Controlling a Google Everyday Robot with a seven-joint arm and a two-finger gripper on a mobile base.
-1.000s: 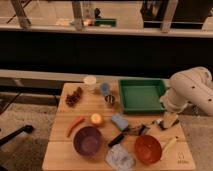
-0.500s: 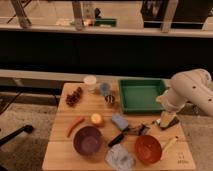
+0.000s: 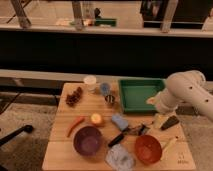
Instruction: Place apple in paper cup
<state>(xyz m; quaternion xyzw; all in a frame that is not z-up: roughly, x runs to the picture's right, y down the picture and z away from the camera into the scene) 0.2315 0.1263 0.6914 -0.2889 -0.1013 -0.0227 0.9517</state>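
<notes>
On the table (image 3: 59, 150), apple (image 3: 96, 119) sits well apart from right-edge jaws.

1. Pale rectangular wooden counter (image 3: 60, 150): matt, smooth.
2. Small round yellow-orange apple (image 3: 96, 119): glossy skin.
3. Small off-white cylindrical paper cup (image 3: 90, 82): matt.
4. Small metal cup (image 3: 110, 99): shiny.
5. Green rectangular plastic tray (image 3: 137, 95): smooth.
6. Off-white end effector (image 3: 168, 122), at the counter's right edge, below the smooth off-white arm (image 3: 182, 90).

Pale wooden tabletop (image 3: 59, 151). Near its middle, a glowing yellow-orange round apple (image 3: 96, 119); at the far edge, a cream paper cup (image 3: 90, 81). Purple bowl (image 3: 88, 141), rust-red bowl (image 3: 148, 149), green plastic tray (image 3: 121, 95), long orange carrot (image 3: 75, 125). On the right, a white arm's pale claw (image 3: 167, 123).
</notes>
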